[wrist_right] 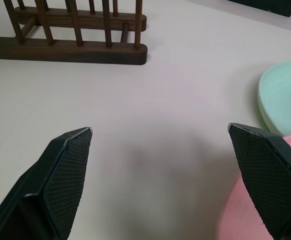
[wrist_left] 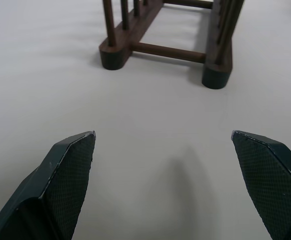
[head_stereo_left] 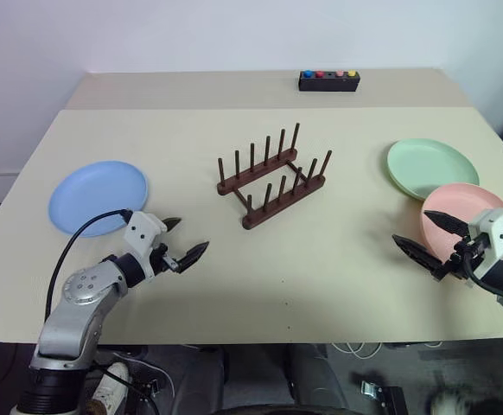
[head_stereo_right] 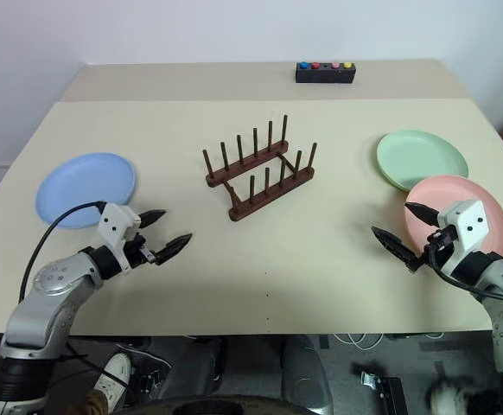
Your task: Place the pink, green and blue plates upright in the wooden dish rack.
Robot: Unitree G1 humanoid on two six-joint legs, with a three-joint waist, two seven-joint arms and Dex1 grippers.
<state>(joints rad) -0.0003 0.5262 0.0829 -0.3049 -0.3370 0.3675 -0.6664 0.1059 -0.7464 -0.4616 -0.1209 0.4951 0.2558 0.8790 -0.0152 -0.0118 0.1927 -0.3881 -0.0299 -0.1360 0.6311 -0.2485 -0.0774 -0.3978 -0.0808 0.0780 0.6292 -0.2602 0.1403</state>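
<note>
Matt plastic plates [head_stereo_left: 432, 167] lie on a smooth, matt beige worktop [head_stereo_left: 234, 277] beside a dark, smooth-finished wooden dish rack [head_stereo_left: 273, 177].

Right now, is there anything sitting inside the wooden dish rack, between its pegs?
No. The wooden dish rack holds nothing; bare table shows between its pegs. The blue plate, green plate and pink plate all lie flat on the table. Nothing covers the rack.

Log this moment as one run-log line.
rack: empty | plates: blue, green, pink flat on table | end effectors: left, right open, empty
</note>
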